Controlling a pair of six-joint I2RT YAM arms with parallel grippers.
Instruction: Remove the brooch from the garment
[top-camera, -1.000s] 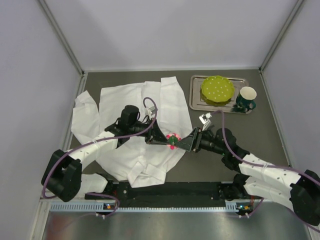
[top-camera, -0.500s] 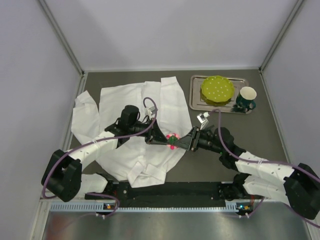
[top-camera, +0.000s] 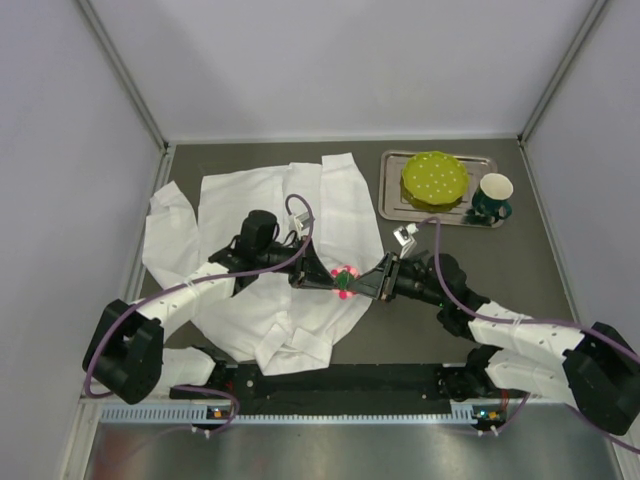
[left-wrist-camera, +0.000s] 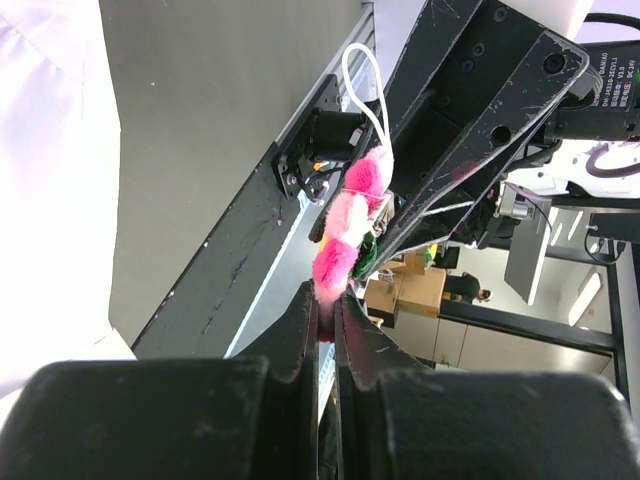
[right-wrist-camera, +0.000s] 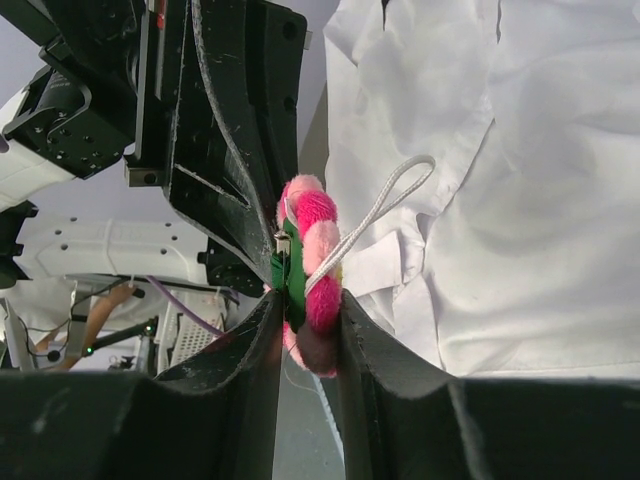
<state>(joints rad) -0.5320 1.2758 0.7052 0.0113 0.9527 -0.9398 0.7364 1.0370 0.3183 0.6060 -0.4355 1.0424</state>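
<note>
The brooch (top-camera: 344, 277), a pink flower pin with a green back and a white loop of cord, is held between both grippers above the right edge of the white shirt (top-camera: 250, 200). My left gripper (top-camera: 328, 279) comes in from the left and is shut on the brooch's edge (left-wrist-camera: 350, 220), its fingertips (left-wrist-camera: 310, 305) pinching the lowest petal. My right gripper (top-camera: 358, 284) comes in from the right and is shut across the brooch (right-wrist-camera: 312, 260), one finger on the green back, the other on the petals. The shirt (right-wrist-camera: 520, 200) lies behind it.
A metal tray (top-camera: 392, 205) at the back right holds a green dotted plate (top-camera: 434, 178). A green mug (top-camera: 492, 197) stands at the tray's right end. A black rail (top-camera: 350, 380) runs along the near edge. Grey walls close in both sides.
The right arm's forearm has shifted a little and its gripper has closed in a good deal on the brooch. The left arm and the brooch have hardly moved.
</note>
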